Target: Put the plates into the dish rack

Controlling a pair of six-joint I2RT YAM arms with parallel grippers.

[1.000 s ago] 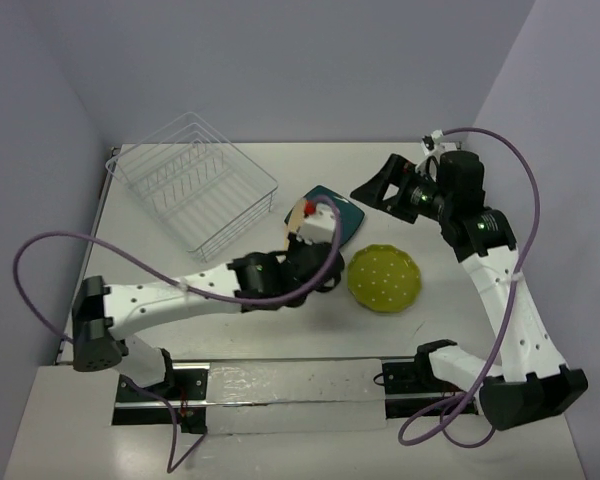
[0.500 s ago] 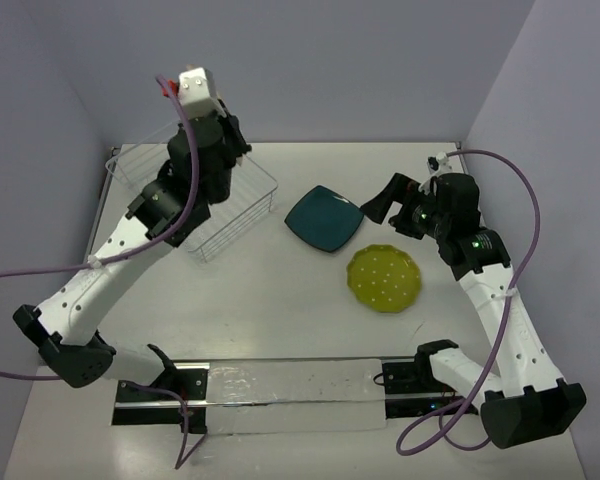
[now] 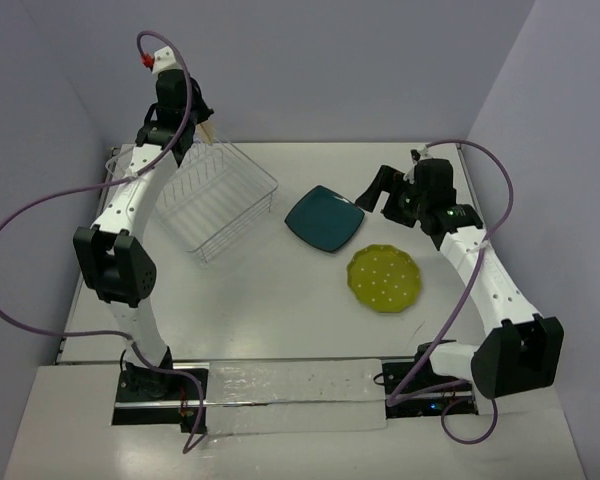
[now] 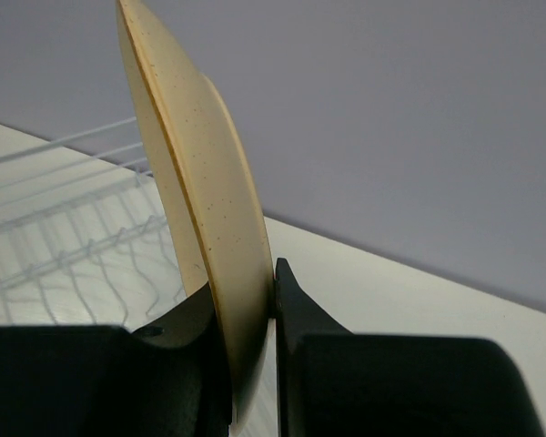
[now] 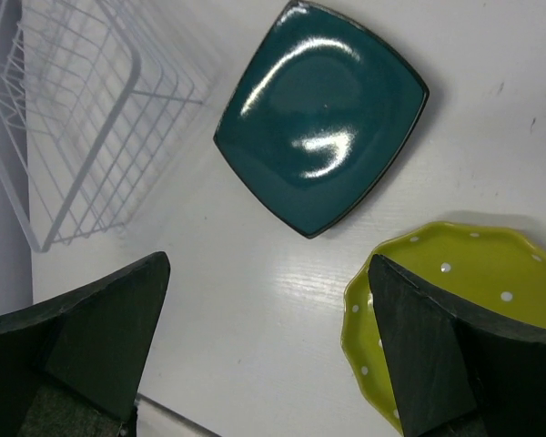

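Observation:
My left gripper (image 3: 192,122) is raised over the far edge of the dish rack (image 3: 195,195) and is shut on the rim of the cream plate (image 3: 210,129). In the left wrist view the cream plate (image 4: 200,182) stands edge-on between the jaws of the left gripper (image 4: 250,300), its speckled face partly showing, with the rack's wires (image 4: 55,237) below. The dark teal plate (image 3: 325,218) and the yellow-green dotted plate (image 3: 384,278) lie flat on the table. My right gripper (image 3: 380,190) is open and empty above them. In the right wrist view the teal plate (image 5: 323,118), the yellow-green plate (image 5: 464,273) and the rack (image 5: 73,109) show beyond the right gripper (image 5: 268,264).
The rack is set at an angle at the table's far left, close to the left wall. The white table (image 3: 280,300) ends at the back wall just behind the rack. A purple cable (image 3: 40,230) loops off the left arm.

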